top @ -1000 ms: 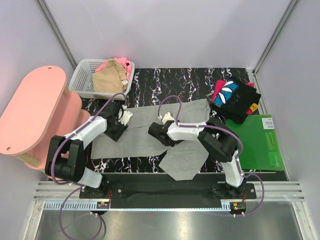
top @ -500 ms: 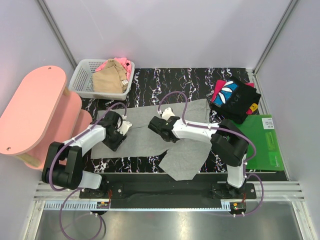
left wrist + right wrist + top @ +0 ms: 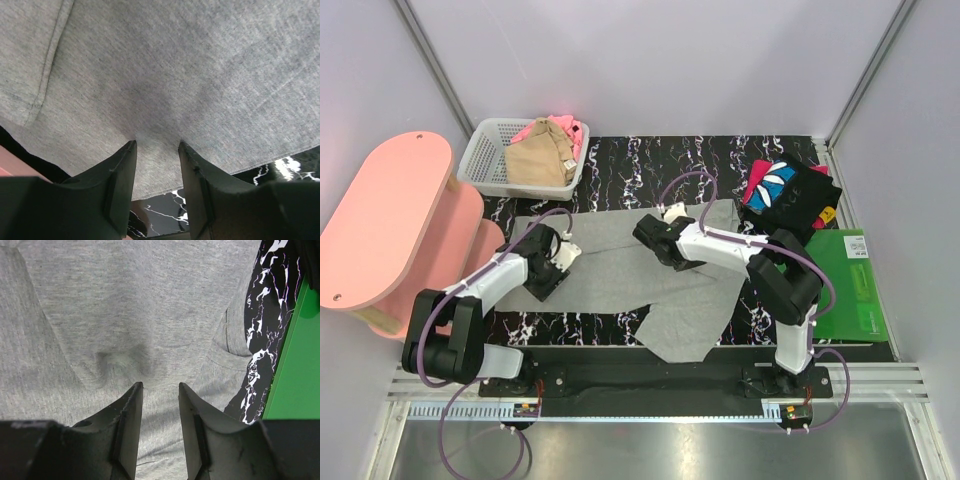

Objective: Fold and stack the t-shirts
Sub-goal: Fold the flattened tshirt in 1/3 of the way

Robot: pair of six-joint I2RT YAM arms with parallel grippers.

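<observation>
Four t-shirts are in view, and the large light-grey t-shirt (image 3: pixel 620 275) lies spread out on the black table top (image 3: pixel 650 160) veined with white and pink. One flap of it reaches toward the arm bases.

The left gripper rests on this grey t-shirt, and the right one hovers just above it. The left gripper (image 3: pixel 157 145) is at its left end, with the jaws a narrow gap apart and the tips down on the cloth. Flat fabric shows between them and nothing is pinched. The right gripper (image 3: pixel 161 386) is near the grey t-shirt's middle, its jaws likewise narrowly parted and gripping nothing. A small pucker of cloth sits just ahead of its tips.

Behind the grey t-shirt to the left, a white lattice basket (image 3: pixel 480 160) holds the tan t-shirt (image 3: pixel 538 160), with the pink t-shirt (image 3: pixel 570 127) bunched behind it. Behind it to the right lies the black printed t-shirt (image 3: pixel 795 195) in a heap. A flat green board (image 3: pixel 845 290) sits to the grey t-shirt's right, and a rounded pink stool (image 3: pixel 385 215) stands to its left. Pale lilac walls (image 3: pixel 650 60) with metal corner posts close in the space beyond it
</observation>
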